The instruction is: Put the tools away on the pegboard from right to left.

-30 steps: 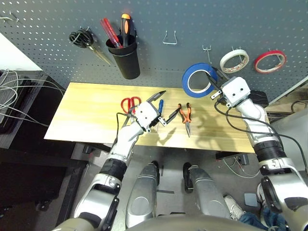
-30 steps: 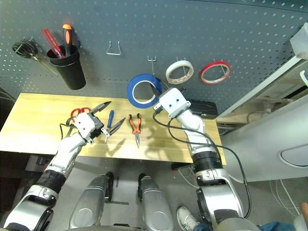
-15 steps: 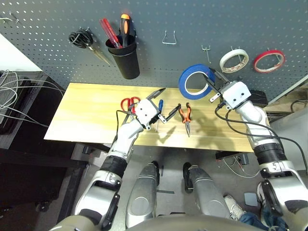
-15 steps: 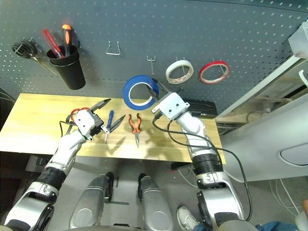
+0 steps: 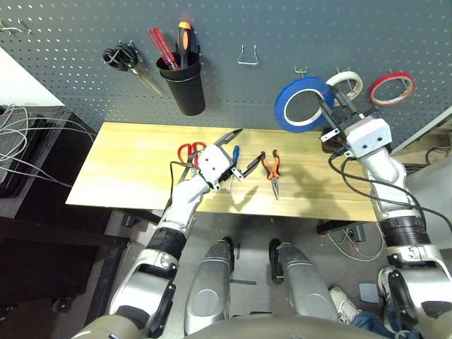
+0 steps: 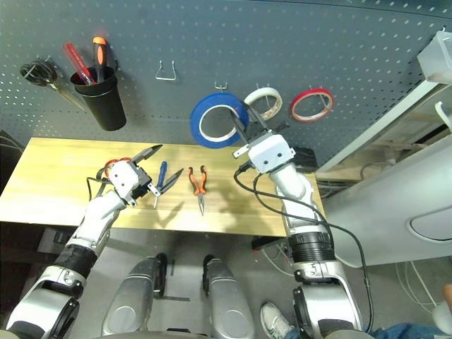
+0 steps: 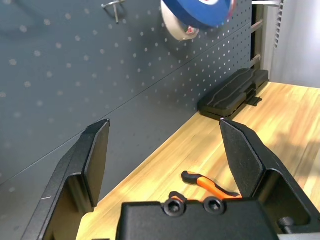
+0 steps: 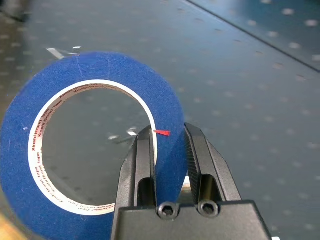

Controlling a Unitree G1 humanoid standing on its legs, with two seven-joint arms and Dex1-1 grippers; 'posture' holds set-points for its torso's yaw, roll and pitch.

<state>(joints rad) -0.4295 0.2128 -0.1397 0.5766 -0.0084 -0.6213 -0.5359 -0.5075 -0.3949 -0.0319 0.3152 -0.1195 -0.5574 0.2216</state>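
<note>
1. Two arms are up over the wooden surface, in front of the pegboard.
2. Right gripper has its jaws closed narrowly on the wall of the blue tape ring, one finger inside the ring and one outside, as the right wrist view shows.
3. The blue ring is held up off the surface against the pegboard, just beside the white tape ring; the red tape ring hangs further right. A metal hook shows just above the blue ring.
4. Left gripper has its jaws spread wide with nothing between them, hovering over the surface.
5. Orange-and-black-handled pliers lie flat on the surface just right of the left gripper.
6. The blue-handled screwdriver lies beside the left gripper, partly hidden by it.
7. Red-handled scissors lie just left of that gripper.
8. A black cup on the pegboard holds other tools, with black-handled scissors hung to its left.
</note>
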